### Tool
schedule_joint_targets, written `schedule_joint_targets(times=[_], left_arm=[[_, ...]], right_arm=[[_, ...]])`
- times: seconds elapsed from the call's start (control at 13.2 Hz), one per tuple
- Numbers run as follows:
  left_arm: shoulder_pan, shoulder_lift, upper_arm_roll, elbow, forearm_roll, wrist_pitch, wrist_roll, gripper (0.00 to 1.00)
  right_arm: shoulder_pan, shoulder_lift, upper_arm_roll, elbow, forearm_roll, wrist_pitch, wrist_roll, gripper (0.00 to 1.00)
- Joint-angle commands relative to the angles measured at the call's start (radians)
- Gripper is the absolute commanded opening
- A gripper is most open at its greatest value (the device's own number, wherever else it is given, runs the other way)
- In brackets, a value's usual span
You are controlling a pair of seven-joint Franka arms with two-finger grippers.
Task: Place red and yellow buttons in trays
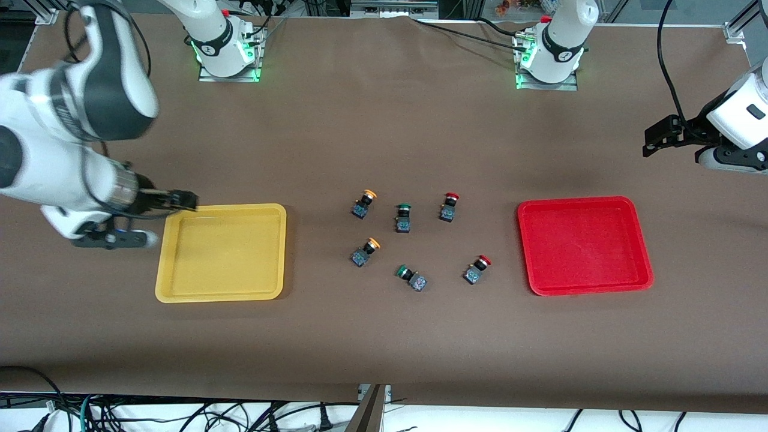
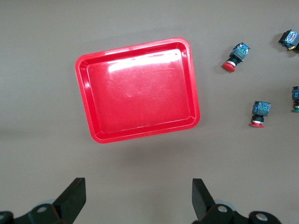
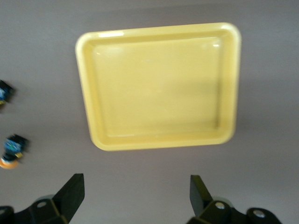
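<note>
both grippers hover wide open and empty, buttons loose between trays.
your left gripper (image 2: 135, 200) sits over bare table by the red tray (image 1: 642, 240), your right gripper (image 3: 135, 198) by the yellow tray (image 1: 174, 264); at the cluster's 3 o'clock lie two red buttons (image 1: 449, 207).

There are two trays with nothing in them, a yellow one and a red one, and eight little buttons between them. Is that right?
Almost. The front view shows six buttons, not eight: two orange-yellow ones, two green ones and two red ones. The rest holds: the yellow tray and the red tray have nothing in them, and the buttons lie on the table between them.
</note>
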Motion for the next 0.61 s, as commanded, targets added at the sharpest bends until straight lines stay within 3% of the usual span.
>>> schedule_joint_targets(times=[0.0, 0.3, 0.53], left_arm=[[0.003, -0.01, -0.005, 0.003, 0.023, -0.022, -0.008, 1.0], [-0.009, -0.004, -0.011, 0.011, 0.016, -0.027, -0.009, 1.0], [-0.037, 0.094, -0.037, 0.012, 0.007, -0.039, -0.005, 1.0]], right_arm=[[0.096, 0.071, -0.007, 0.007, 0.001, 0.086, 0.191, 1.0], [0.209, 0.163, -0.007, 0.007, 0.001, 0.211, 0.416, 1.0], [0.307, 0.235, -0.007, 0.007, 0.0, 0.318, 0.603, 1.0]])
